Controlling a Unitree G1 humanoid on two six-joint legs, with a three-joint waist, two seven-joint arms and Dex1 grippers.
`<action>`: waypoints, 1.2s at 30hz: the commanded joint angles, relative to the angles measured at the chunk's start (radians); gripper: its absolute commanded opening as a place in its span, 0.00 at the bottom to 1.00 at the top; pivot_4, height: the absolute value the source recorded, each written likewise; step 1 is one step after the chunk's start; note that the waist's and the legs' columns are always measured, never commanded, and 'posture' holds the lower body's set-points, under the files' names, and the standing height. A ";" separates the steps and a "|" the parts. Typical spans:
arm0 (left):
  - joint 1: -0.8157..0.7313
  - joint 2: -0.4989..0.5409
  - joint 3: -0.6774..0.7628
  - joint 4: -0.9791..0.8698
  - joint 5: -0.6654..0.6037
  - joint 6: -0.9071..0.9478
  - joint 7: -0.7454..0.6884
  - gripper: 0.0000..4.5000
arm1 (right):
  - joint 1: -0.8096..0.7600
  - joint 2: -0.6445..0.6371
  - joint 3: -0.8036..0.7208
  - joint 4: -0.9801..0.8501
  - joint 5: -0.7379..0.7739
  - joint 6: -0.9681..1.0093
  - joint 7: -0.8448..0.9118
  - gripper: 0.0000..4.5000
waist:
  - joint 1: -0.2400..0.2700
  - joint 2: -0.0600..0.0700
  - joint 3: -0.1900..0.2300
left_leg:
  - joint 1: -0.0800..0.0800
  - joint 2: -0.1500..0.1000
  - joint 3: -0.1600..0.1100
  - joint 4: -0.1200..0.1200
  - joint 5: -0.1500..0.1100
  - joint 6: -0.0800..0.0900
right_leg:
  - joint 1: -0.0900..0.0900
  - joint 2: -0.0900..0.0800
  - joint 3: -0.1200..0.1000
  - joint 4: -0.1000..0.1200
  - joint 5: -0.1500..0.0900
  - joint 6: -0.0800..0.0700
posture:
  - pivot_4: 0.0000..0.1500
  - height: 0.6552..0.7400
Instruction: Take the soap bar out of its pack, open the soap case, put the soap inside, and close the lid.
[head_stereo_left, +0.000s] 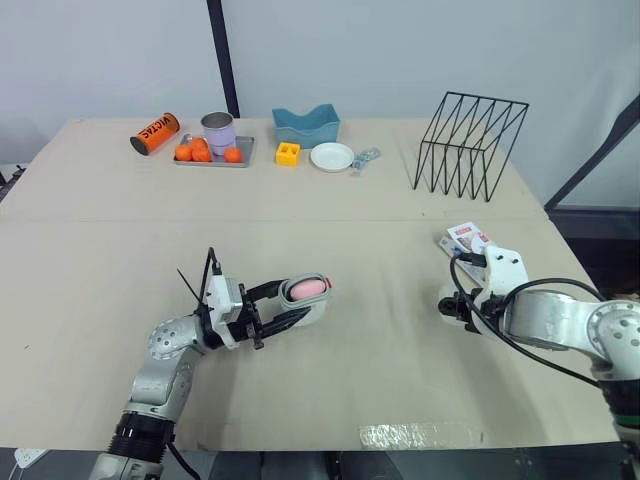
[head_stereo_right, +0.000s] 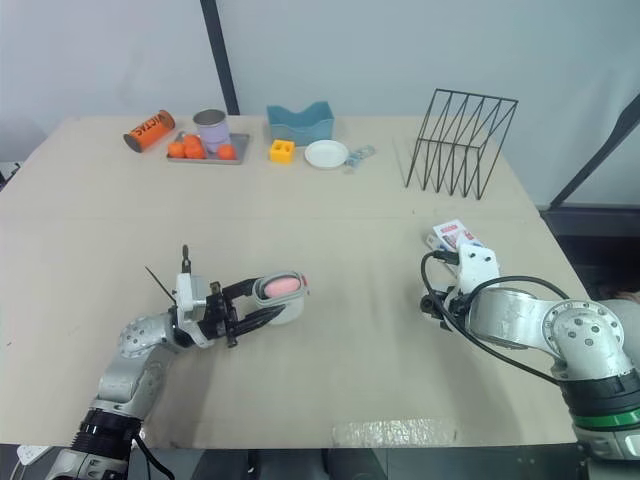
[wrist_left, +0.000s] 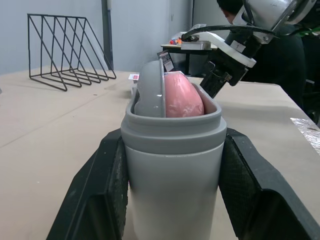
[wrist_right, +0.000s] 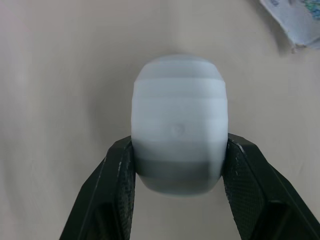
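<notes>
The left gripper (head_stereo_left: 283, 305) is clenched on the grey plastic soap case (wrist_left: 172, 165), toward the front-left of the tan table (head_stereo_left: 400, 350). This steadies it with the pink soap bar (wrist_left: 181, 97) inside. The right gripper (wrist_right: 178, 160) grasps the rounded grey lid (wrist_right: 178, 100) near the right edge, by the empty red-and-white pack (head_stereo_left: 466, 238), likely ready for capping.

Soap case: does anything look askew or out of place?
Yes. The pink soap pokes above the rim of the soap case, beside a tilted grey insert; the lid is apart, in the right hand.
</notes>
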 joint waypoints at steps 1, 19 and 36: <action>-0.008 0.029 -0.008 -0.035 -0.032 0.007 -0.063 0.43 | -0.035 -0.050 0.005 -0.027 -0.048 0.041 0.102 0.43 | 0.000 0.000 0.000 | 0.000 0.000 0.001 0.000 0.000 0.000 | 0.000 0.000 0.000 0.000 0.000 0.000 | 1.00 1.00; -0.054 -0.002 -0.040 0.063 0.000 -0.010 -0.129 0.43 | -0.142 -0.155 -0.005 -0.243 -0.383 0.175 0.665 0.43 | 0.001 0.001 0.001 | 0.000 0.000 0.001 0.000 0.000 0.000 | -0.001 0.000 0.001 0.000 0.000 0.000 | 1.00 1.00; -0.078 -0.007 -0.052 0.084 0.022 -0.027 -0.136 0.43 | -0.442 -0.178 0.139 -0.341 -0.922 -0.031 1.735 0.43 | 0.001 0.003 0.002 | 0.000 0.000 0.002 0.000 0.000 0.001 | -0.001 -0.001 0.000 -0.001 0.000 0.000 | 1.00 1.00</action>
